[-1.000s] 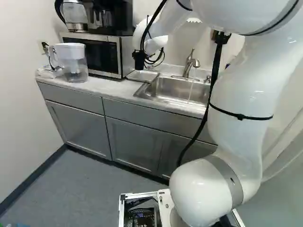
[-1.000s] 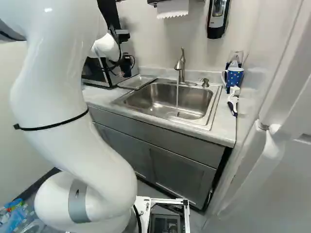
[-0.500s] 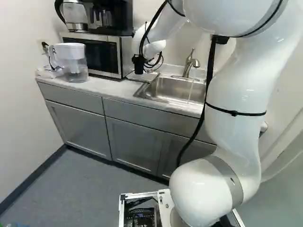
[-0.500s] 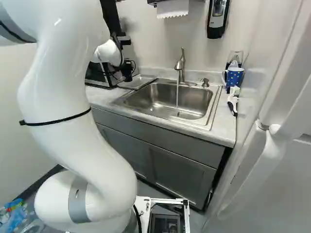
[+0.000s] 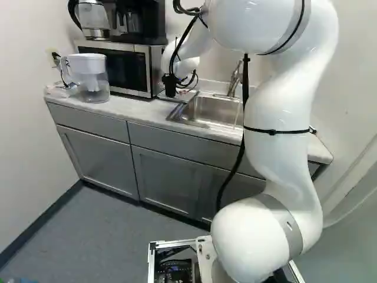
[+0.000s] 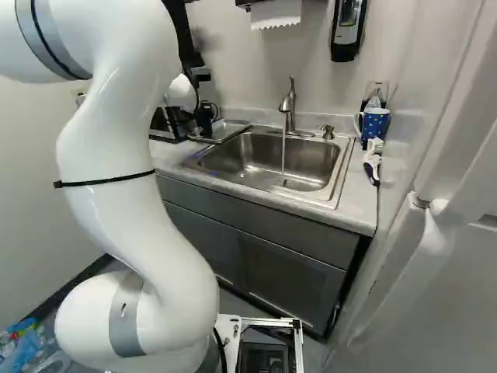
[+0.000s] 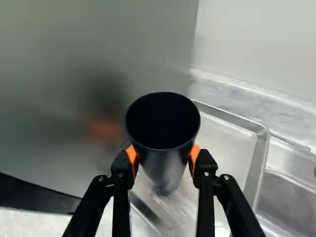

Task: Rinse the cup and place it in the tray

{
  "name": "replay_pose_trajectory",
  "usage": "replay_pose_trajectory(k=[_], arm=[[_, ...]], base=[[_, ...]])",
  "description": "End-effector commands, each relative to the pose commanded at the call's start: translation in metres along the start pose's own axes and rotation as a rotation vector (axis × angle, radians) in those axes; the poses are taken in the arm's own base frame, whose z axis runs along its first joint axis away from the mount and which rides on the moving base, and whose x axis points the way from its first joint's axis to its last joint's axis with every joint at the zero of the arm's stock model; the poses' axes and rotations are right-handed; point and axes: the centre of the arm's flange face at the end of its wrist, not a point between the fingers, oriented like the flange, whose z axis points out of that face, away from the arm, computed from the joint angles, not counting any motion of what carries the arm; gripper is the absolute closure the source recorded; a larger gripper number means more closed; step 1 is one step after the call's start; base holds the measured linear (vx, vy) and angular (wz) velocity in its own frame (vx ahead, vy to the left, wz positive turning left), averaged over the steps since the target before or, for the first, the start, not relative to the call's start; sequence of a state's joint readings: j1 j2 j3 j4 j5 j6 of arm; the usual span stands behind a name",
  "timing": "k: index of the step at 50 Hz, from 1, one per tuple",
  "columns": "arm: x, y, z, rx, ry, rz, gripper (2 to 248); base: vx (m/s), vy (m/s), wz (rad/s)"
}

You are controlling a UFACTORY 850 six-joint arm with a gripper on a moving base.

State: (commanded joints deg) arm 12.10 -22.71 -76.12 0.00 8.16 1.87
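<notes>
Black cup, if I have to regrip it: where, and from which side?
Grip the cup by its outer wall just below the rim, one finger each side, as the gripper has it. I'd come from the side, not over the top: the round wall narrows towards the base, and the mouth is open.

You're in a kitchen or kitchenette. Left base view: pitcher (image 5: 91, 76) at 10 o'clock, kettle (image 5: 94, 20) at 11 atop microwave (image 5: 118, 68), cabinets (image 5: 165, 177) under the surface (image 5: 126, 109). Right base view: sink (image 6: 264, 165) near centre, paper towels (image 6: 276, 13) at 12, soap dispenser (image 6: 347, 33) at 1.
</notes>
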Motion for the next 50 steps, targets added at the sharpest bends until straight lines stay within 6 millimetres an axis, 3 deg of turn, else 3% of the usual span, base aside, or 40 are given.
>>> replay_pose_trajectory(k=[14,15,19,20,24,25,29,30,50], arm=[[0.000,0.000,0.000,0.000,0.000,0.000,121],[0.000,0.000,0.000,0.000,0.000,0.000,90],[0.000,0.000,0.000,0.000,0.000,0.000,90],[0.000,0.000,0.000,0.000,0.000,0.000,56],[0.000,0.000,0.000,0.000,0.000,0.000,56],[0.000,0.000,0.000,0.000,0.000,0.000,21],[0.000,0.000,0.000,0.000,0.000,0.000,21],[0.000,0.000,0.000,0.000,0.000,0.000,3],[0.012,0.000,-0.010,0.001,0.025,0.000,3]], base=[[0.000,0.000,0.000],[0.000,0.000,0.000],[0.000,0.000,0.000],[0.000,0.000,0.000],[0.000,0.000,0.000],[0.000,0.000,0.000],[0.000,0.000,0.000],[0.000,0.000,0.000],[0.000,0.000,0.000]])
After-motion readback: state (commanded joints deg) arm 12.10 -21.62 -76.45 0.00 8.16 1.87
